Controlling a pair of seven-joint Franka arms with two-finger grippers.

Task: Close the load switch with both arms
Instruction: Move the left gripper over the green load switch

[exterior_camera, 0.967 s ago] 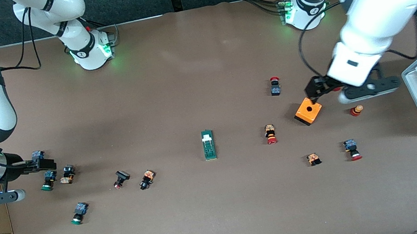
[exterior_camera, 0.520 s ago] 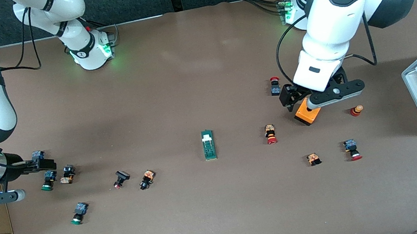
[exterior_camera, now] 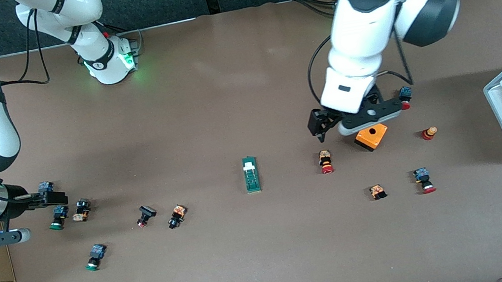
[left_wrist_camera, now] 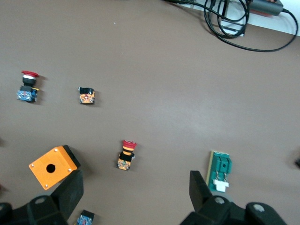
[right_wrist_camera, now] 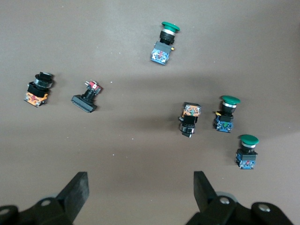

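The load switch [exterior_camera: 251,174] lies flat mid-surface, apart from the left hand [exterior_camera: 323,126], which hovers empty with fingers spread. It looks light, rigid and small, best pinched across its narrow sides. Its long axis runs toward the bases, white tab end farthest. The right hand [exterior_camera: 48,196] waits over push-buttons [right_wrist_camera: 227,115], fingers spread.

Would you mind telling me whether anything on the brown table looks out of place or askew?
Only mildly: the small push-buttons lie tipped on their sides, scattered at mixed angles, and the orange cube with a hole sits turned cornerwise. The narrow dark-green load switch lies flat and untouched. Nothing looks spilled or damaged.
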